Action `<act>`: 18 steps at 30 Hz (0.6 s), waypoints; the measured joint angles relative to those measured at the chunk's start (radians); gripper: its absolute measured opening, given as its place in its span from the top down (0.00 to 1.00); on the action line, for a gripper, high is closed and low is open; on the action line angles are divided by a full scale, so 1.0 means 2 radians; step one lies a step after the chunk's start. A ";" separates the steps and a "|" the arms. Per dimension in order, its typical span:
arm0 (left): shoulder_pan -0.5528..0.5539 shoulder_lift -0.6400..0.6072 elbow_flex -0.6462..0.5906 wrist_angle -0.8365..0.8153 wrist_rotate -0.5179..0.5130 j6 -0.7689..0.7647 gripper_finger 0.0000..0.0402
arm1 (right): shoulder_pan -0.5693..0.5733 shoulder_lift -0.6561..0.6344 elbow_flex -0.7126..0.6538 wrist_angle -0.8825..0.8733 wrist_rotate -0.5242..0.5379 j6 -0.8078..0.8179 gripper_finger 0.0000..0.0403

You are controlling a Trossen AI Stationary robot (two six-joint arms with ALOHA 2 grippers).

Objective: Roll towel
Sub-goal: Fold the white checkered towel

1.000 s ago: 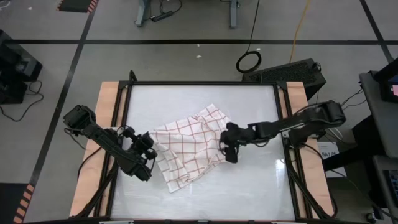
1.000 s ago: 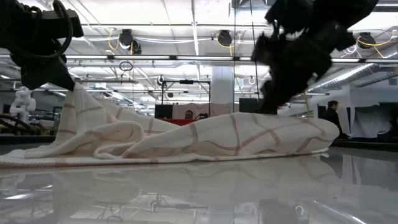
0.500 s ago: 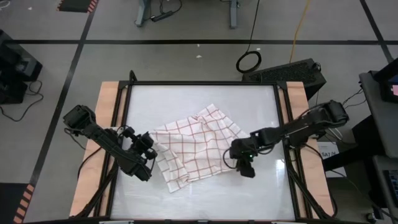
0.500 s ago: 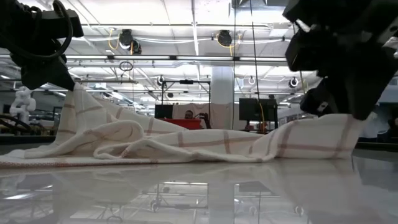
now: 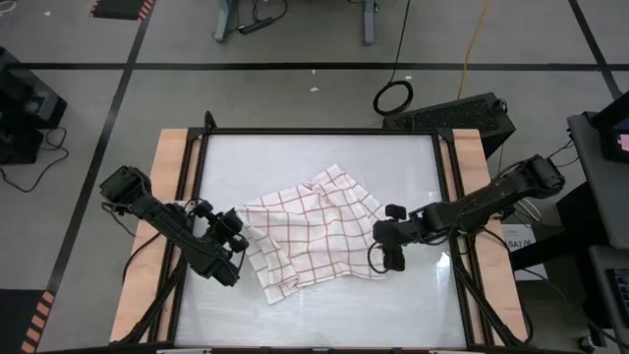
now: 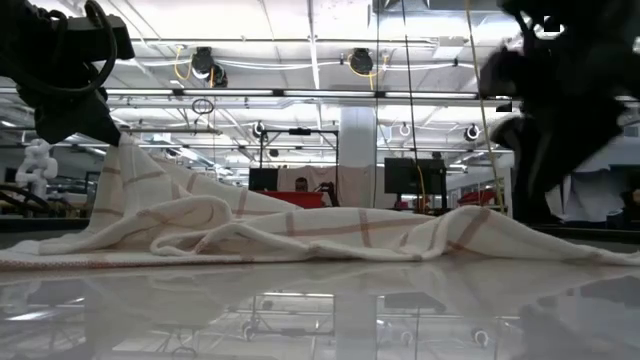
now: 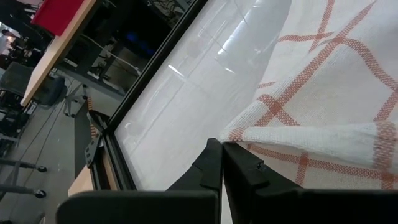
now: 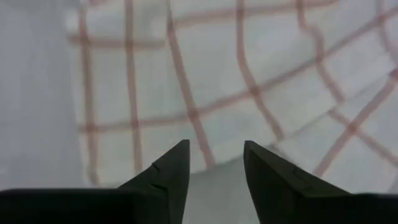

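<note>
The towel [image 5: 310,236], white with a red-brown grid, lies crumpled in the middle of the glossy table [image 5: 324,157]. Its right part lies flat [image 6: 480,235], and its left part slopes up [image 6: 130,175] to my left gripper [image 5: 238,234], which is shut on it. My right gripper [image 5: 389,260] stands open over the towel's near right corner [image 8: 124,124]. Its fingers are spread, and nothing is between them. My left gripper pinches the towel's left corner [image 7: 239,134] between its two fingertips, where the cloth is folded over on itself. The fingers slant down from the table's left side. That corner is lifted off the table, and the cloth runs slack down to the part lying flat.
Wooden rails [image 5: 172,197] and a black frame run along the table's left and right sides. There is bare tabletop beyond the towel at the far side and along the near edge [image 5: 324,315]. A person [image 6: 537,185] stands in the room behind the table.
My right gripper has moved toward the table's right edge, drawing the towel's right part with it. It has then let go. That part now lies flat and reaches farther right, while the left corner stays where it was.
</note>
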 joint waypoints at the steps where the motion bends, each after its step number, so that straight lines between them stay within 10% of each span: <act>1: 0.000 0.000 0.000 0.000 -0.001 0.000 0.97 | -0.001 0.005 -0.010 0.009 0.002 0.000 0.62; 18: 0.000 0.000 0.000 0.004 -0.002 0.000 0.97 | -0.046 0.040 -0.085 0.148 0.007 0.140 0.58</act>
